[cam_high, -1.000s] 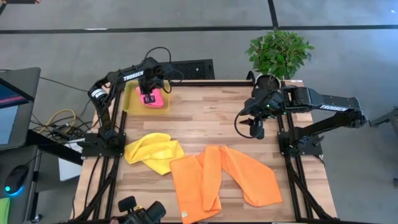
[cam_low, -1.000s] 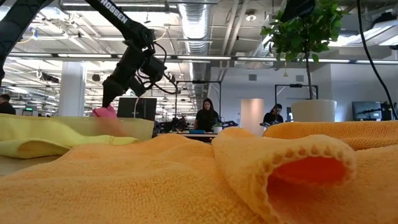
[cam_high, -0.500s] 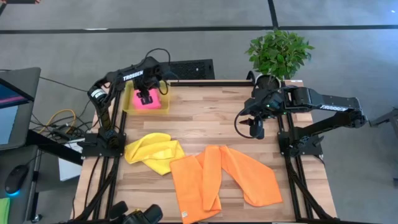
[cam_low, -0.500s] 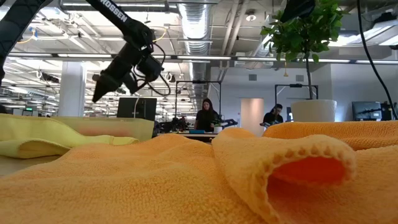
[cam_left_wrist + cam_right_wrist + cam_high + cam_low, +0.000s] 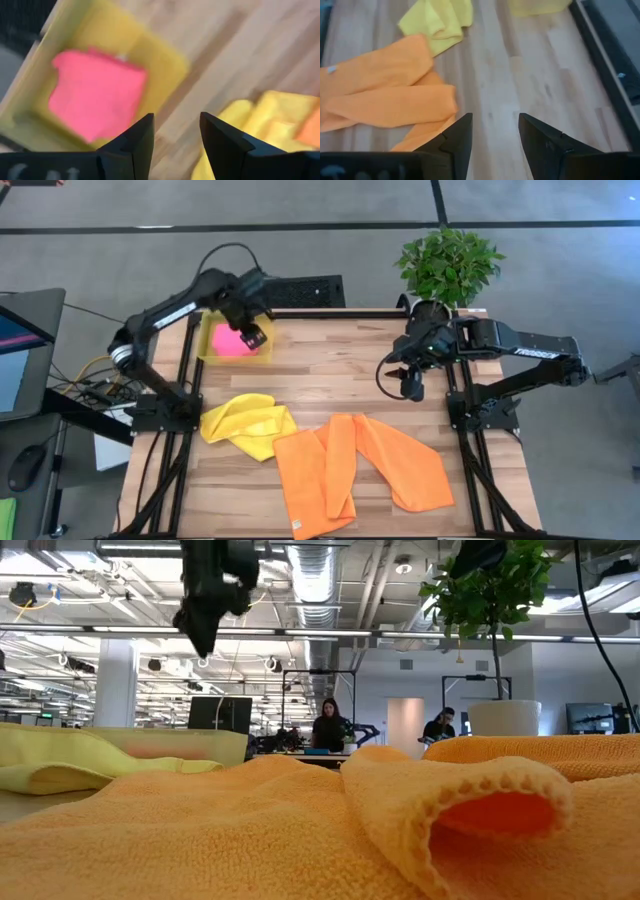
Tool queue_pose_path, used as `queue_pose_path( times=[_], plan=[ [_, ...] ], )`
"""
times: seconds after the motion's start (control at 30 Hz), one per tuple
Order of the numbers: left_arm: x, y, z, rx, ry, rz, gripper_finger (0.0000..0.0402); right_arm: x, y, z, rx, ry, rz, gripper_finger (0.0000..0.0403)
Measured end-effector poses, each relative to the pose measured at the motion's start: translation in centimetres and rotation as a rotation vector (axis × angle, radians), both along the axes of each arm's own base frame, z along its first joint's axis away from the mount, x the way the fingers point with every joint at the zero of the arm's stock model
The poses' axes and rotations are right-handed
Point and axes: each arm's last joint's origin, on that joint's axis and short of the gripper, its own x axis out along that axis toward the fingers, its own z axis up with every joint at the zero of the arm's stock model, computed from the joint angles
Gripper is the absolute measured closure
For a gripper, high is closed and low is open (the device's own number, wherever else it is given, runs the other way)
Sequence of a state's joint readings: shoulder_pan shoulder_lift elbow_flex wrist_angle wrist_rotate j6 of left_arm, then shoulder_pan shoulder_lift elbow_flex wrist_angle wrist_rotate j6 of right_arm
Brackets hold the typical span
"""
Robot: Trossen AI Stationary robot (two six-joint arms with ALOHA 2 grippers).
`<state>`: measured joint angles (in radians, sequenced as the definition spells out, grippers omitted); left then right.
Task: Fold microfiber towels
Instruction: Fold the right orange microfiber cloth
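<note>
High view, looking straight down: a pale wooden slatted table carries four soft microfiber cloths. The folded bright pink towel lies inside a rigid translucent yellow bin at the table's far left corner; the crumpled yellow towel sits on the bare wood nearer the front, and just beside it two larger orange towels, overlapping in long folds, cover the front centre. The left gripper hangs over the bin's inner edge, clear of the pink towel, while the right gripper waits above the table's right side, near a potted green plant. Left wrist view adds what the overhead cannot: its two dark fingers stand apart with nothing between them, and the pink towel shows as a flat, roughly square fold on the bin floor. Right wrist view likewise shows that arm's gripper spread and empty, with the orange towels and yellow towel well ahead of it on the wood. Low view, level with the tabletop, shows the coarse looped pile of an orange towel in the foreground, the bin's wall behind it, and people in the room beyond; the pink towel is hidden there.
</note>
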<state>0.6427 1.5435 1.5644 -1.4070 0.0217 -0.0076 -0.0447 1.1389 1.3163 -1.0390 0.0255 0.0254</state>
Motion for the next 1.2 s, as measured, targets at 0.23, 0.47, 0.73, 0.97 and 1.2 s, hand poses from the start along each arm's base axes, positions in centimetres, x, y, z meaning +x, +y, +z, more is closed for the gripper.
queue_pose_path(
  times=[0.23, 0.47, 0.73, 0.97, 1.2],
  plan=[
    [0.8, -6.9, 2.5, 0.005, -0.122, 0.017, 0.0251, -0.5, 0.9, -1.0, 0.103, 0.087, 0.113, 0.0220],
    [2.0, -13.2, 2.9, 0.053, -0.149, 0.057, 0.0251, -0.3, 2.3, -4.5, 0.139, 0.193, 0.232, 0.0220],
    [3.2, -19.4, 2.8, 0.088, -0.258, 0.074, 0.0251, -0.7, 4.4, -9.0, 0.188, 0.298, 0.405, 0.0220],
    [3.4, -22.4, 2.7, 0.132, -0.310, 0.044, 0.0251, -0.1, 6.5, -13.1, 0.189, 0.282, 0.480, 0.0220],
    [3.5, -23.6, 2.5, 0.157, -0.329, 0.013, 0.0251, 2.0, 8.0, -16.8, 0.222, 0.313, 0.453, 0.0220]
  ],
)
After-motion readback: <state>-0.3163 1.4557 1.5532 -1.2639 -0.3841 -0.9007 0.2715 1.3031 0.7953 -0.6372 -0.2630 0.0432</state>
